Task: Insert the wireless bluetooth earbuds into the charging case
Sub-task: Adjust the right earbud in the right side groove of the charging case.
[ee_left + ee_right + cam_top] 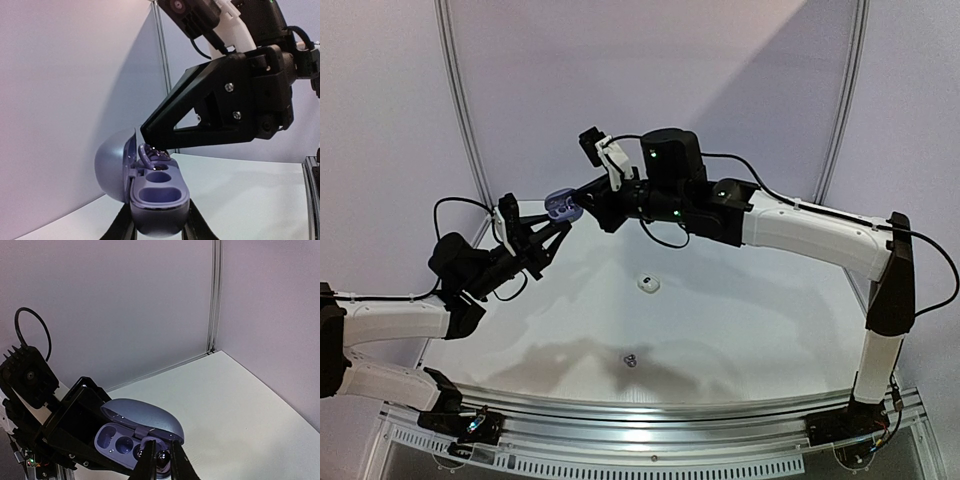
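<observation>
The charging case point(560, 205) is lavender, with its lid open, and hangs above the back left of the table. My left gripper point(554, 228) is shut on its base point(157, 192). My right gripper point(582, 207) is at the case's end slot, beside the hinge, shut on a dark glossy earbud point(164, 461). In the right wrist view the case's lid point(145, 417) stands behind that earbud, and the two other hollows are empty. A white rounded object and a dark earbud point(631, 359) lie on the table.
The white table point(750, 320) is enclosed by pale walls with a corner post point(215, 295) at the back. A metal rail point(650, 420) runs along the near edge between the arm bases.
</observation>
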`<state>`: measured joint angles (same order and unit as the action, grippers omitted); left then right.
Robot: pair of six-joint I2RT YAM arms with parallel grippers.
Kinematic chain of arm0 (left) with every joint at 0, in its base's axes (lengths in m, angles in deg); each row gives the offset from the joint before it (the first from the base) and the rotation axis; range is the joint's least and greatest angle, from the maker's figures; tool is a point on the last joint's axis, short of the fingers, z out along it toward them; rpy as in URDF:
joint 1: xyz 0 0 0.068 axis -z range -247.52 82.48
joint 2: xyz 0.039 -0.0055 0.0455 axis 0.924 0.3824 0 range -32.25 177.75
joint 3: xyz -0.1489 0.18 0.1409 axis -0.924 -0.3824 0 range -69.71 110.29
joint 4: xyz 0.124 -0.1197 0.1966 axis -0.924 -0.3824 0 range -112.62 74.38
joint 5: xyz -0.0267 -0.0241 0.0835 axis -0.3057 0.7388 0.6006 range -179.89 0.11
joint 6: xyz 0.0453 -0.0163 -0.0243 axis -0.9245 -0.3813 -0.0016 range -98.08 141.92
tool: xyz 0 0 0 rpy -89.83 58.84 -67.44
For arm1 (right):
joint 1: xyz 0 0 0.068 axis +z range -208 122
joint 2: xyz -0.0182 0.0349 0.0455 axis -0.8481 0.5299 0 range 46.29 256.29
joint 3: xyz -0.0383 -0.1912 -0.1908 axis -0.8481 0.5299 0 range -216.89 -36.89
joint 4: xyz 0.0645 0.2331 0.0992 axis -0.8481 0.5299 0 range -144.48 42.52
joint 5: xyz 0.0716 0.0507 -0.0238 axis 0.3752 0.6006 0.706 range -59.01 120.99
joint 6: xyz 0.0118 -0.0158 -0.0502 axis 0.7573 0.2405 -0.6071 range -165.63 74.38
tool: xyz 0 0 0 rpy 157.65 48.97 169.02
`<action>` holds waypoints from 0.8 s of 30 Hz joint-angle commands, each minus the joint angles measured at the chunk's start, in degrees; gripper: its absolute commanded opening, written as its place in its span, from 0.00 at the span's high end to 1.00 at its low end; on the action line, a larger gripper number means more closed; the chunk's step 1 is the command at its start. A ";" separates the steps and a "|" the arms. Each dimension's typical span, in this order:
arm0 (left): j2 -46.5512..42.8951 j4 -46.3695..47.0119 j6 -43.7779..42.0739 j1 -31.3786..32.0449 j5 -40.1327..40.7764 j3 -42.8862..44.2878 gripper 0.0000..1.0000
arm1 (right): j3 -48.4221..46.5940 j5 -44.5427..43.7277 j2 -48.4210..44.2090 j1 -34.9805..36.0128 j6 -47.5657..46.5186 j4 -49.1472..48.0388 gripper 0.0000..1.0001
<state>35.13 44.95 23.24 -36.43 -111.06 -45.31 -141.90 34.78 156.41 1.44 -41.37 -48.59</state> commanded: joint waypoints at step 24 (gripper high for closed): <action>-0.48 5.40 0.81 -0.59 -0.45 0.52 1.00 | 3.74 6.13 -1.35 -1.15 1.98 -2.93 0.88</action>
<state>35.21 46.24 24.01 -36.63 -110.51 -45.33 -137.34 39.24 155.49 0.43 -38.47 -54.62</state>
